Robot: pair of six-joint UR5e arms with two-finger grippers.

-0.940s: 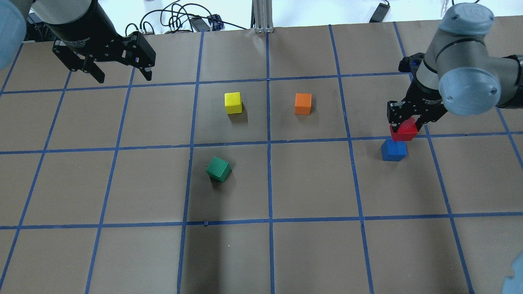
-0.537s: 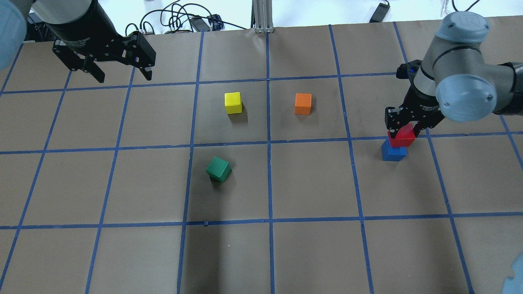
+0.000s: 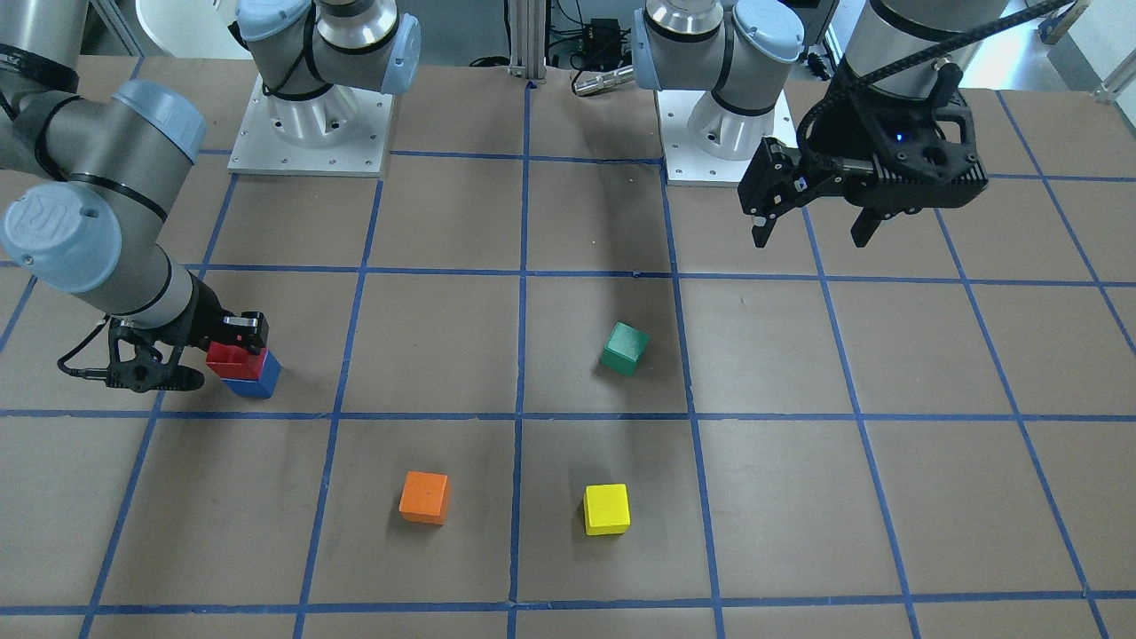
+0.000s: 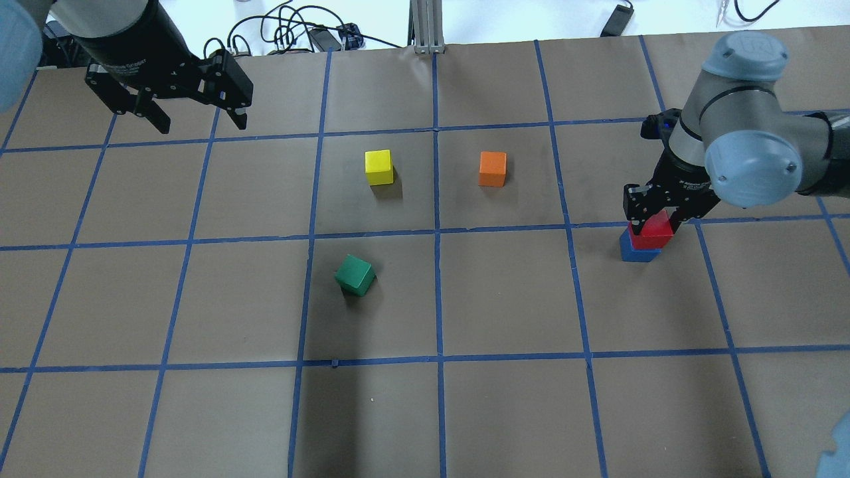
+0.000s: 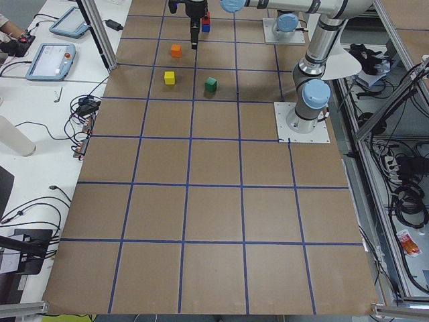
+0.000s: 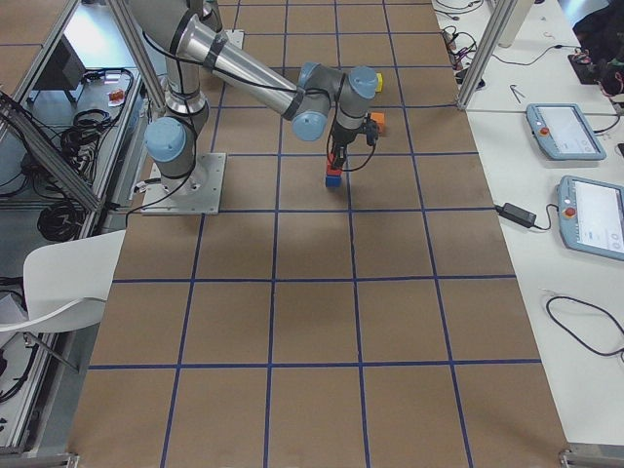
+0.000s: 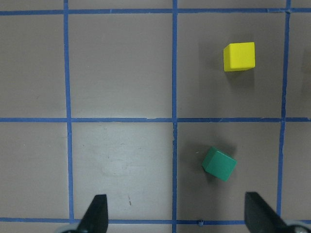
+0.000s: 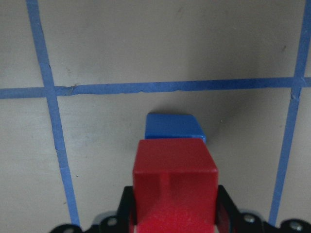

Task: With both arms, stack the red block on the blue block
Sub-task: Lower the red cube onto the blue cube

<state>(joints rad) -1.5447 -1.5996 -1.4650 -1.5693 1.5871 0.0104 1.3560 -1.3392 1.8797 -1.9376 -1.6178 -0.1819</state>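
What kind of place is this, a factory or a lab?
Most likely a robotics research lab. The right arm and left arm are bolted to a table papered brown with a blue tape grid, teach pendants lie beside it, and painted cubes like the red block serve as test pieces.

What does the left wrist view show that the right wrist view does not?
Only the left wrist view shows the yellow block and the green block, lying apart, and the left pincer, open and empty. Only the right wrist view shows the right pincer shut on the red block, above the blue block; whether the blocks touch cannot be judged there. Both show the brown table crossed by blue tape lines.
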